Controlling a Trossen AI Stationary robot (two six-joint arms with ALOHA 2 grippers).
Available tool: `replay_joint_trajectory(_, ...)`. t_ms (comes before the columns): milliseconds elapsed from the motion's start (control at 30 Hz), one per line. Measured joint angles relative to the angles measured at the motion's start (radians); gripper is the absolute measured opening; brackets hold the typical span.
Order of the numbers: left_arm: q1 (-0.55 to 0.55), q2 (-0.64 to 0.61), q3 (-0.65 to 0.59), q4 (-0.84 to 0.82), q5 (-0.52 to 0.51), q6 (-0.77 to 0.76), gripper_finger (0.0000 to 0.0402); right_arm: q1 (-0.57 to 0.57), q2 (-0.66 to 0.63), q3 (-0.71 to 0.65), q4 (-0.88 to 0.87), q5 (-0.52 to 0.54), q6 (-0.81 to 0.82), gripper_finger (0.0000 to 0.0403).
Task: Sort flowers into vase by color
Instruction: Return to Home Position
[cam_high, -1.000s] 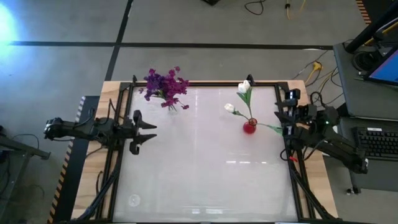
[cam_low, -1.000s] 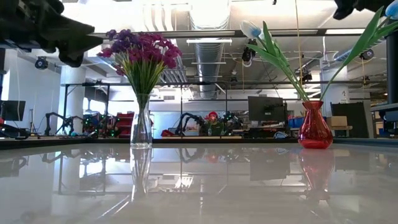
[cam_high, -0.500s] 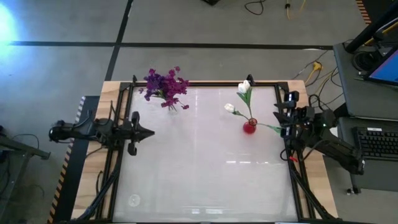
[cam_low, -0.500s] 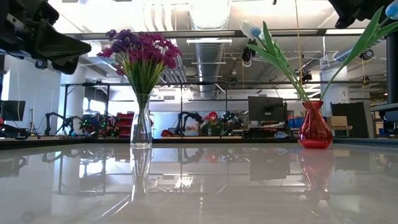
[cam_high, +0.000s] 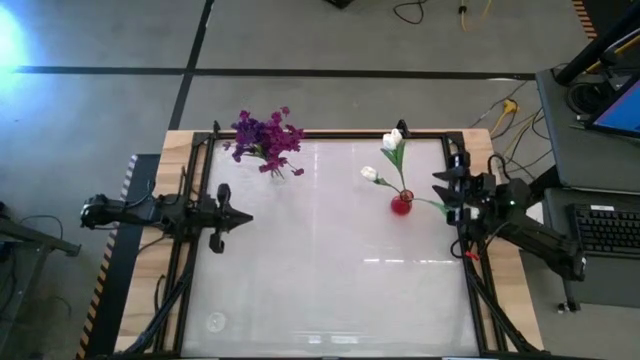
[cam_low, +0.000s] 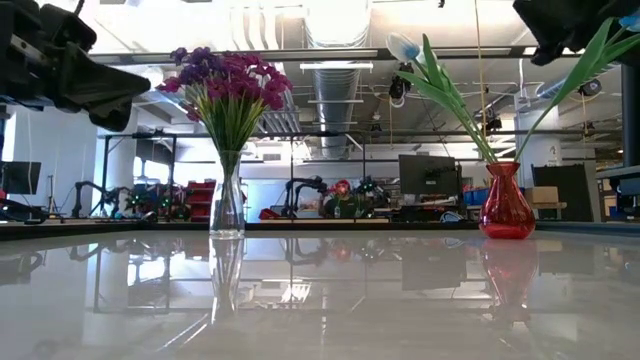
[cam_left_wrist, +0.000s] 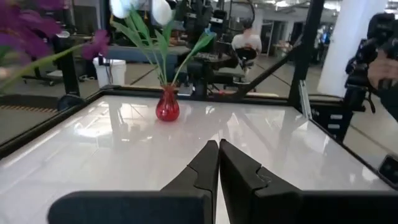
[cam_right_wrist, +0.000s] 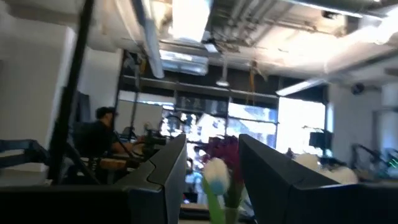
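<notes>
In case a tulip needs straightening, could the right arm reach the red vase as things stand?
Probably yes: the open right gripper hangs close beside the red vase, with only one leaning green stem between them.

No legible text, label, brand, number or sign appears in any view.

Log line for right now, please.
purple flowers in clear vase | white tulips in red vase | left tool shut, empty, left edge of table | right tool open, right edge, near red vase
</notes>
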Motion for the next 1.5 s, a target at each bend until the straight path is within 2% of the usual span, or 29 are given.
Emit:
replay_joint_trajectory(100,0.000,-0.006,-0.002,0.003,0.002,0.012,0.0000,0.000,-0.002,-0.014,0.066,-0.048,0.023,0.0138)
replay_joint_trajectory(200,0.001,-0.004,0.004,-0.010,-0.044,0.012,0.0000,0.000,-0.013,-0.003,0.106,-0.047,0.047,0.0139)
replay_joint_trajectory(467,0.001,0.012,0.005,-0.014,-0.060,-0.013,0.0000,0.000,-0.031,0.179,0.061,-0.046,0.159,0.0129)
replay_joint_trajectory(667,0.001,0.028,0.005,-0.010,-0.060,-0.013,0.0000,0.000,-0.030,0.370,-0.116,-0.190,0.212,0.0119)
replay_joint_trajectory(767,0.001,0.033,0.005,-0.010,-0.061,-0.013,0.0000,0.000,-0.030,0.427,-0.141,-0.321,0.259,0.0113)
replay_joint_trajectory(1133,0.001,0.055,0.005,-0.008,-0.061,-0.013,0.0000,0.000,-0.028,0.468,-0.140,-0.503,0.275,0.0078)
replay_joint_trajectory(1367,0.001,0.068,0.005,-0.007,-0.061,-0.013,0.0000,0.000,-0.022,0.466,-0.239,-0.542,0.548,0.0066)
replay_joint_trajectory(1500,0.001,0.077,0.005,-0.007,-0.061,-0.013,0.0000,0.000,-0.018,0.466,-0.240,-0.543,0.554,0.0064)
